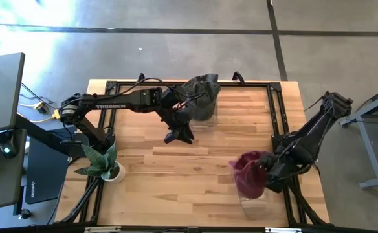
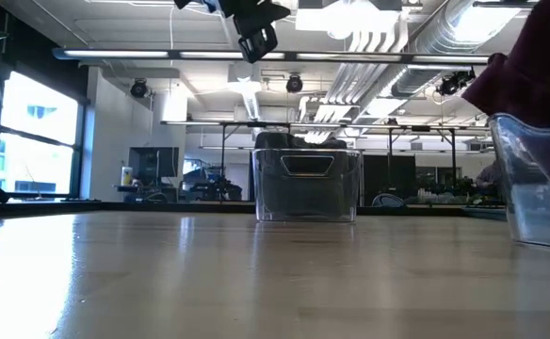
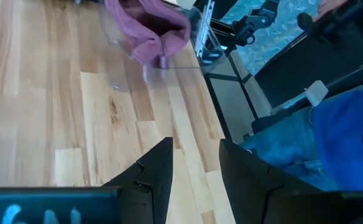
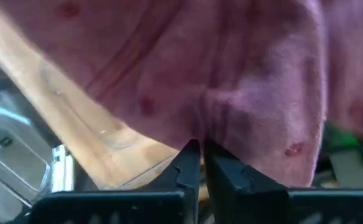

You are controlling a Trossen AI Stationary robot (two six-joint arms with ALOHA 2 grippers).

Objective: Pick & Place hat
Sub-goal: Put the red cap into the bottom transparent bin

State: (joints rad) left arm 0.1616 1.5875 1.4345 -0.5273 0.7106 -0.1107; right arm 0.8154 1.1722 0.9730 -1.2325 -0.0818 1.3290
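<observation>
The right gripper [image 4: 200,155] has its two dark fingers pinched together on a fold of the maroon hat [image 4: 231,74], the tips almost touching with the fabric caught between them. In the high view this gripper [image 1: 268,167] sits at the right side of the table, right at the rim of a clear plastic bin [image 1: 252,197] near the front right corner, and the maroon hat [image 1: 248,173] is bunched over the bin's open top, part of it spilling above the rim. The low view shows the same bin [image 2: 539,188] at the right edge with the hat [image 2: 531,66] heaped above it.

The left gripper [image 1: 178,134] hangs above the middle of the wooden table [image 1: 176,175], its fingers about half apart and holding nothing; its wrist view shows the two fingers [image 3: 156,177] spread over bare boards. Just behind it, at the table's far edge, stands a second clear bin [image 1: 205,111] with a grey hat [image 1: 200,89] draped over its top. A small potted plant [image 1: 101,162] stands near the table's left edge.
</observation>
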